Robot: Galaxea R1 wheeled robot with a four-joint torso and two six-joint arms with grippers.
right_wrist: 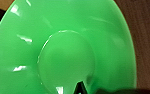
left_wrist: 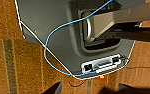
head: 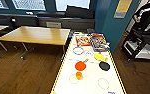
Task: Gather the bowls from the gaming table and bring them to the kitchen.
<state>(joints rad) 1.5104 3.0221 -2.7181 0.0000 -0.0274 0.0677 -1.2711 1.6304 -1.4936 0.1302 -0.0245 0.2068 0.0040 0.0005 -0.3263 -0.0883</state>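
The gaming table runs away from me, white-topped with blue circles and yellow edges. An orange bowl lies near its middle, with a yellow bowl and a black bowl to its right. A small orange cup stands nearer me. In the right wrist view a green bowl sits very close, above the wooden floor, and a dark fingertip rests on its edge, so the right gripper holds it. The left gripper hangs open over the floor beside my grey base, its dark fingertips apart.
Two colourful game boxes lie at the table's far end. A wooden table stands to the left, with dark wood floor between. At the right, a person stands behind a black cart. A blue cable crosses my base.
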